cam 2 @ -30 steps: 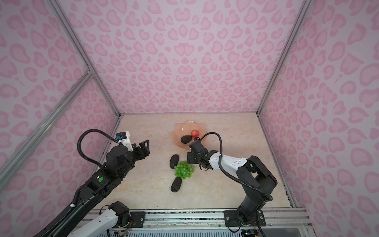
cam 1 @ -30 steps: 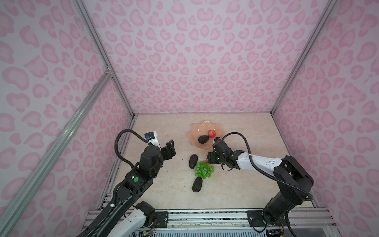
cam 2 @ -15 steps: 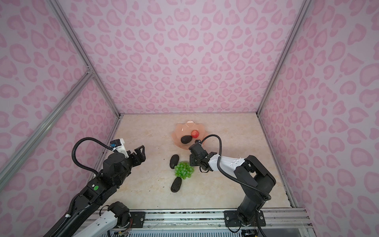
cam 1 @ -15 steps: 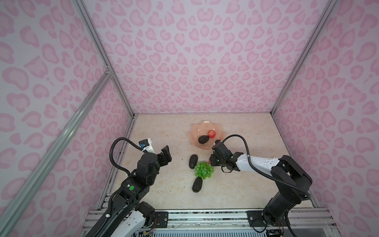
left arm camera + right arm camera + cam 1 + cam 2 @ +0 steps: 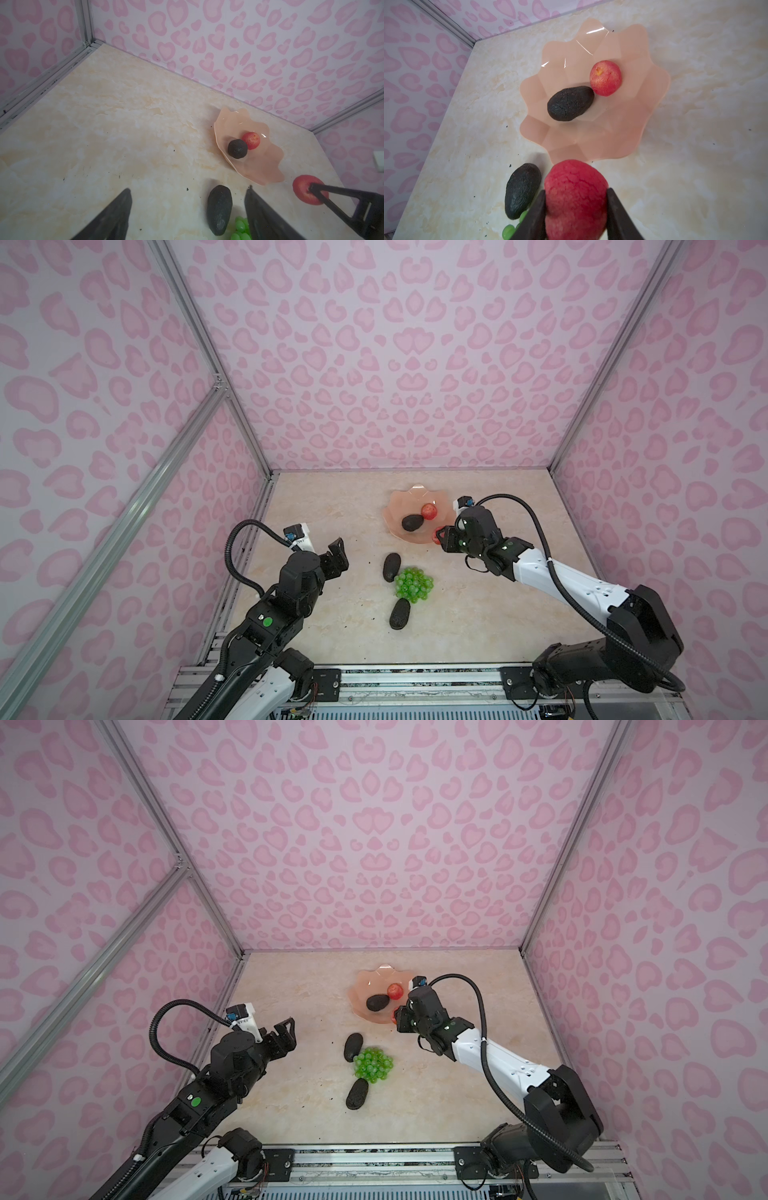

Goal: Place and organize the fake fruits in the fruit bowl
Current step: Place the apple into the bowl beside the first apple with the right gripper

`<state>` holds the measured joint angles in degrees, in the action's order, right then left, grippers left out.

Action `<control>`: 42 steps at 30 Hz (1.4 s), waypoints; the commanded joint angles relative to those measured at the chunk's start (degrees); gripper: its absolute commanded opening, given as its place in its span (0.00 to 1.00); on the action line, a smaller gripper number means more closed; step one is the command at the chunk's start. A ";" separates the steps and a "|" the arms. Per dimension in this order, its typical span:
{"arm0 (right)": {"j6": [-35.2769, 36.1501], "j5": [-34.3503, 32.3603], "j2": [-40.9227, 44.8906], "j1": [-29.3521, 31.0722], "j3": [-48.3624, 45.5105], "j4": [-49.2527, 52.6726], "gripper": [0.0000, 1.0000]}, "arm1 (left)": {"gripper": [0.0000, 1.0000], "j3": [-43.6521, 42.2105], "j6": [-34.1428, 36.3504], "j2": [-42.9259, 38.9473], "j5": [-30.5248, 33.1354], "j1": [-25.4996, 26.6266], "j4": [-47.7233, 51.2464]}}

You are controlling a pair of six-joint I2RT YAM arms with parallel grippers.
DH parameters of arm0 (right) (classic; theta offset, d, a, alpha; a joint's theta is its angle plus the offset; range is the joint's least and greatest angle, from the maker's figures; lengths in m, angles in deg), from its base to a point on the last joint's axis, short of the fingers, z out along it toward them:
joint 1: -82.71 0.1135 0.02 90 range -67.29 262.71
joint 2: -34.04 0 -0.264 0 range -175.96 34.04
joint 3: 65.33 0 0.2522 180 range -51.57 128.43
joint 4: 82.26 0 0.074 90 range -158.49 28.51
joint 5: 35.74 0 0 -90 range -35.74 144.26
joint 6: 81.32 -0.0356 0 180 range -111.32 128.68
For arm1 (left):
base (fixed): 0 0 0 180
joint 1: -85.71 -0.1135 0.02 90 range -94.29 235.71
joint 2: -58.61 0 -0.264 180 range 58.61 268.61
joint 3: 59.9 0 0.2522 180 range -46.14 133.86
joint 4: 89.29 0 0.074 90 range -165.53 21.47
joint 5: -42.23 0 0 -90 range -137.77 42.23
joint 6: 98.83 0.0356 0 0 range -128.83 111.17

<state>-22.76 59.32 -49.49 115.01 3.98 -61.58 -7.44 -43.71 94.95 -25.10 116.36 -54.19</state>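
The right gripper [image 5: 575, 190] is clamping a red apple [image 5: 571, 176], holding it just beside the near rim of the bowl [image 5: 643, 116]. The bowl is lying straight ahead of its fingers, with an avocado [image 5: 570, 104] and a second apple [image 5: 605, 78] touching at its middle. The left gripper [image 5: 337, 556] is hanging open and empty, farther off. The grapes [image 5: 414, 583] are waiting on the table [image 5: 478, 614] between two more avocados [image 5: 391, 567] [image 5: 400, 614].

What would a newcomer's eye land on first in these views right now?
The right hand pinches a small red textured apple beside the near rim of the glossy peach-pink scalloped bowl. Inside it lie a dark egg-shaped avocado and a second red apple; a bright green grape bunch sits on the table between two more avocados.
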 commanded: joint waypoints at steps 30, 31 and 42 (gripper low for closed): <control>3.51 8.09 -23.64 -5.76 17.23 -3.09 0.65 | 0.86 -2.09 -2.75 3.54 -7.21 -0.07 1.66; 3.69 7.90 -22.81 -5.81 17.38 -2.79 0.65 | 0.86 -2.14 -2.74 4.14 -7.46 -0.07 1.24; 3.98 4.71 -2.17 -5.72 4.76 -7.17 0.82 | 0.85 -0.47 -0.46 19.84 -18.30 0.02 -4.32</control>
<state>-19.04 65.64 -55.52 109.24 12.37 -66.06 -8.82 -45.13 111.67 -38.87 116.36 -54.76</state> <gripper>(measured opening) 0.805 0.856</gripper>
